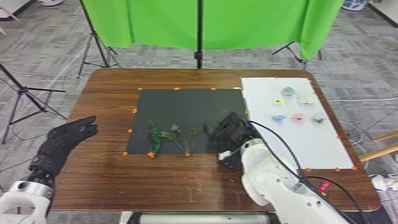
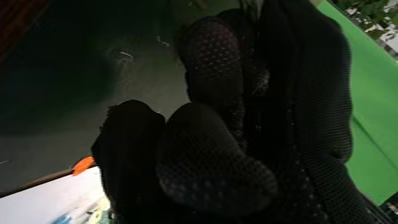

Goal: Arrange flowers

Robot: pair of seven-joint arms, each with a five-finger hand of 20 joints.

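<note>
At mid-left in the head view, the left hand (image 1: 67, 137), near the table's (image 1: 107, 85) left edge, loosely extended and slanting toward the upper right. Just right of centre, the right hand (image 1: 233, 132), over the right part of the dark mat (image 1: 169, 100). In the right wrist view, curled in narrow, with a thin sprig (image 2: 252, 7) pinched at the tips near the top edge of the frame.

On the mat, toward the middle of the head view, a bright green stem (image 1: 155, 137), bottom end toward the lower edge of the frame; just to its right, a duller branching stem (image 1: 184, 138). Farther right, just beside the right hand, some greenery (image 1: 210, 127); cannot tell whether part of the pinched sprig.

At right, on the white board (image 1: 311, 150), two loose groups of blooms: higher up, a blue-green bloom (image 1: 287, 91) with two yellowish blooms (image 1: 306, 100) below; lower down, side by side, a blue bloom (image 1: 278, 118), a pink bloom (image 1: 298, 117) and a pale bluish bloom (image 1: 320, 117).

Across the top, a green cloth (image 1: 160, 25).
</note>
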